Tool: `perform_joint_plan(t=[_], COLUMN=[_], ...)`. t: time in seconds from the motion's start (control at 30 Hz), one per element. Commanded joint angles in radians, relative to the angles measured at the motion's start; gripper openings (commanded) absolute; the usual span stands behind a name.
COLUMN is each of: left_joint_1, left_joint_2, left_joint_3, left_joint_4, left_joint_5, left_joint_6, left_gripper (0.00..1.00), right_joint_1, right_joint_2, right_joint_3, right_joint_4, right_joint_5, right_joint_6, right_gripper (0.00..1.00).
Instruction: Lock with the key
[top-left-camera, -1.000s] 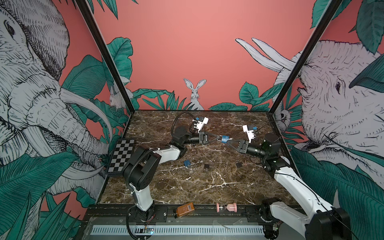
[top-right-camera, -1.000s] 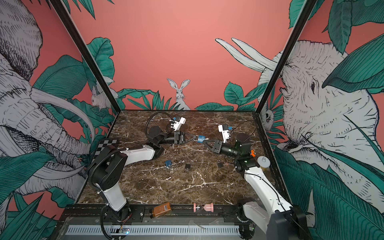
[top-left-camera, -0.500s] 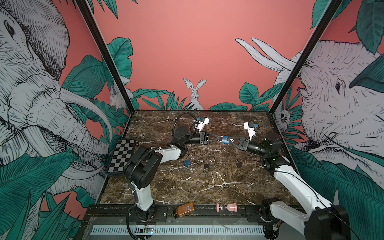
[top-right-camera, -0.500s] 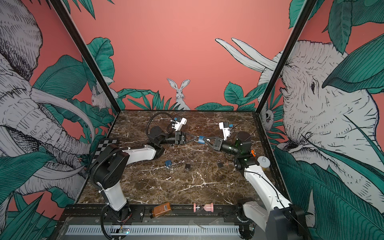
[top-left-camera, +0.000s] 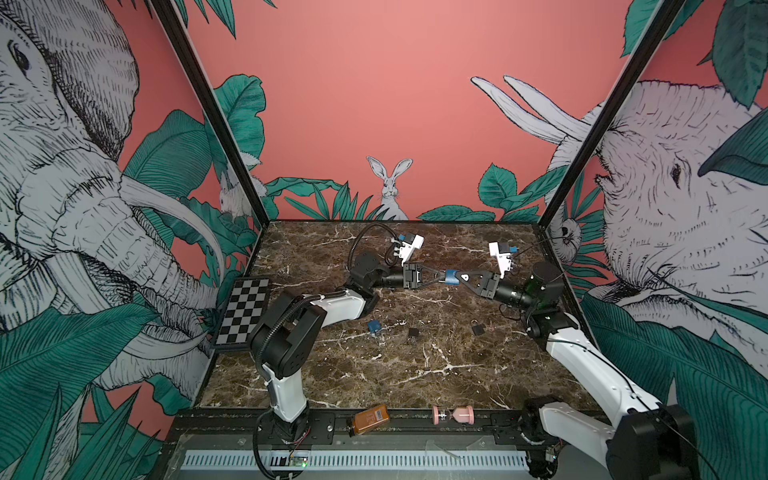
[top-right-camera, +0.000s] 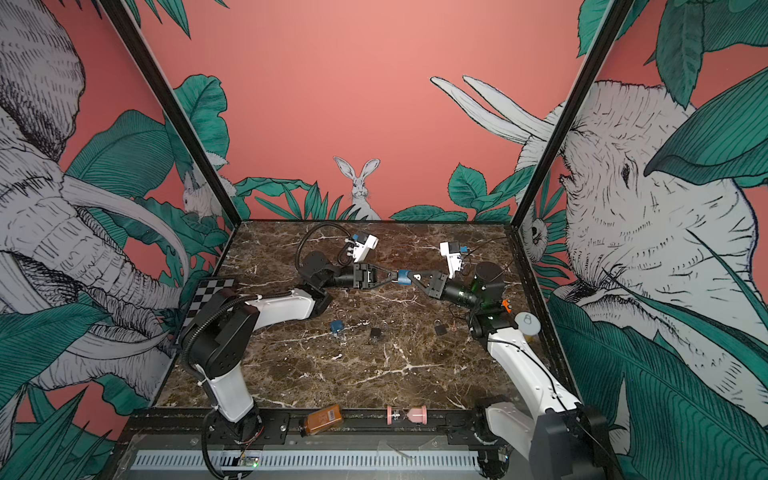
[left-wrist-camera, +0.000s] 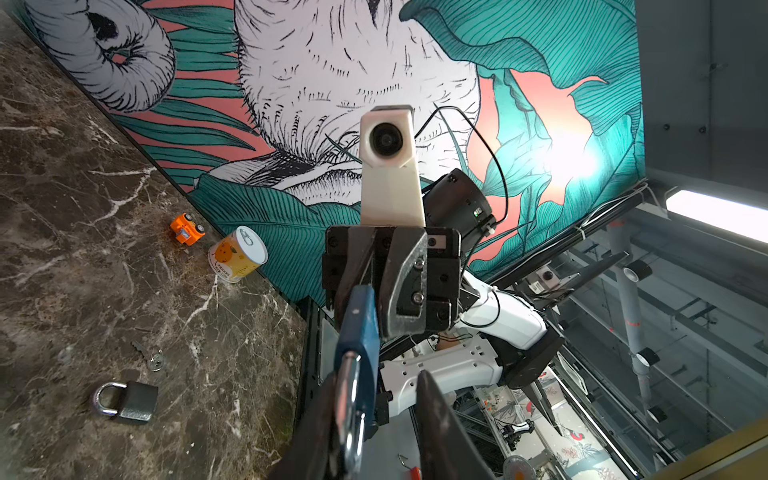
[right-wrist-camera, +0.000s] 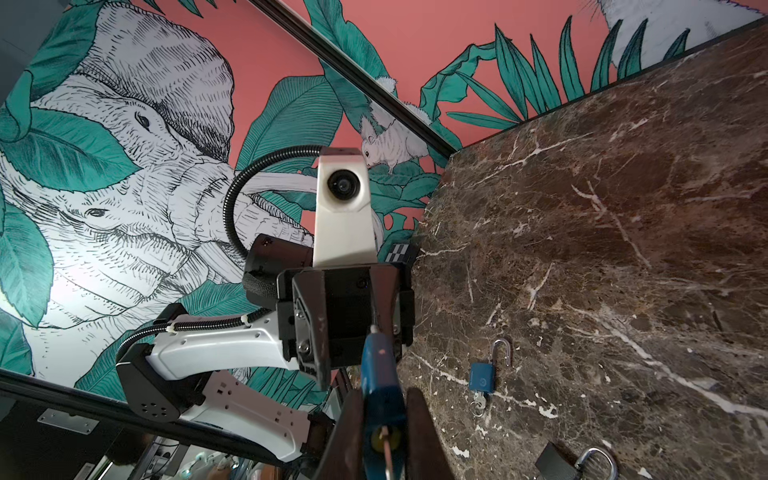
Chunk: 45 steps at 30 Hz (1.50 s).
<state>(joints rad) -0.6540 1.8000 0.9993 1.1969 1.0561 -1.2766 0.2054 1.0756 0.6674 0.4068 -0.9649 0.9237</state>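
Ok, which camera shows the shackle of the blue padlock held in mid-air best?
Left wrist: the silver shackle of the blue padlock runs toward the lens between the left hand's fingers. Both top views show only a small blue body, shackle too small to make out. Right wrist shows the body's opposite end; shackle mostly hidden.

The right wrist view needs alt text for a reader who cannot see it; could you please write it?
The right gripper clamps a blue padlock with a key in its keyhole, opposite the left gripper. Beyond, on the marble table, lie a second blue padlock, shackle open, and a dark padlock.
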Motion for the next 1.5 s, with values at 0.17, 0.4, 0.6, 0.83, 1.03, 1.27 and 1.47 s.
perform_joint_plan(t=[0.17,0.4,0.6,0.83,1.03,1.27,1.47], left_joint_1=[-0.040,-0.040,-0.040,-0.040,-0.040,-0.040,-0.040], left_joint_2=[-0.033,-0.042,-0.042,-0.055,-0.052,-0.053,-0.053], left_joint_3=[0.038,0.048,0.040,0.035,0.039,0.044,0.052], left_joint_4=[-0.077,-0.169,-0.148,-0.174,-0.165,-0.165,-0.157], left_joint_5=[0.035,-0.003,-0.028,-0.042,-0.045,-0.047,-0.038], left_joint_6=[0.091,0.155,0.137,0.159,0.153,0.153,0.143], left_gripper=[0.36,0.33,0.30,0.33,0.31,0.31,0.25], right_joint_1=[0.009,0.009,0.009,0.009,0.008,0.009,0.009], right_joint_2=[-0.015,-0.043,-0.055,-0.059,-0.060,-0.066,-0.065], right_joint_3=[0.000,-0.022,-0.029,-0.031,-0.041,-0.047,-0.051], right_joint_4=[0.052,0.039,0.012,0.002,0.001,-0.006,-0.005], right_joint_5=[0.009,0.011,0.021,0.023,0.023,0.028,0.037], right_joint_6=[0.007,0.003,-0.015,-0.020,-0.016,-0.017,-0.016], right_gripper=[0.00,0.00,0.00,0.00,0.00,0.00,0.00])
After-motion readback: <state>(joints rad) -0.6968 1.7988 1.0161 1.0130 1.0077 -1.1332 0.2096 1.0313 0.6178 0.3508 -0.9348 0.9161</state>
